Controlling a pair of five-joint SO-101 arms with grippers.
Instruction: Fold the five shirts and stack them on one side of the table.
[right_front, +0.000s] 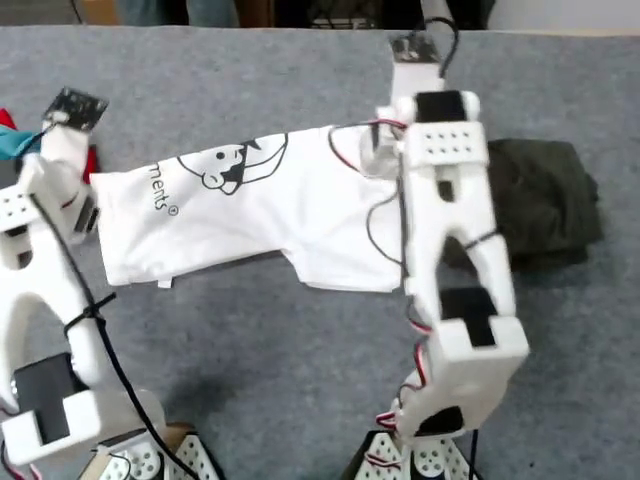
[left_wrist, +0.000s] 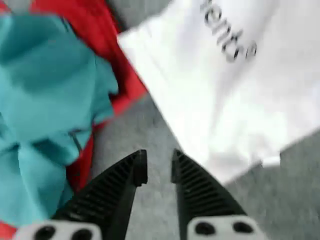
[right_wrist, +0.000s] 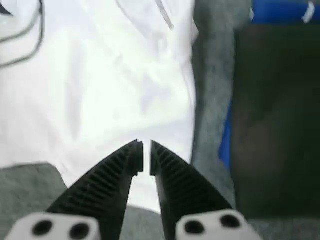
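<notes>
Cut by high view's left edge: teal shirt (right_front: 14, 143), red shirt (right_front: 5, 120).

the white shirt (right_front: 300, 215) carries dark lettering (right_front: 160, 187), only its end showing

Shirts recorded were five: white shirt (right_front: 250, 210), dark green shirt (right_front: 545, 195), blue shirt (right_wrist: 280, 11), teal shirt (left_wrist: 45, 100), red shirt (left_wrist: 85, 20).

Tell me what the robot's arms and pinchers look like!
Both arms, left arm and right arm, are blocky white plastic with black motor blocks and thin black cables running along them. The left gripper and right gripper each have two black, ridged, pointy fingers on a white base with round holes.
</notes>
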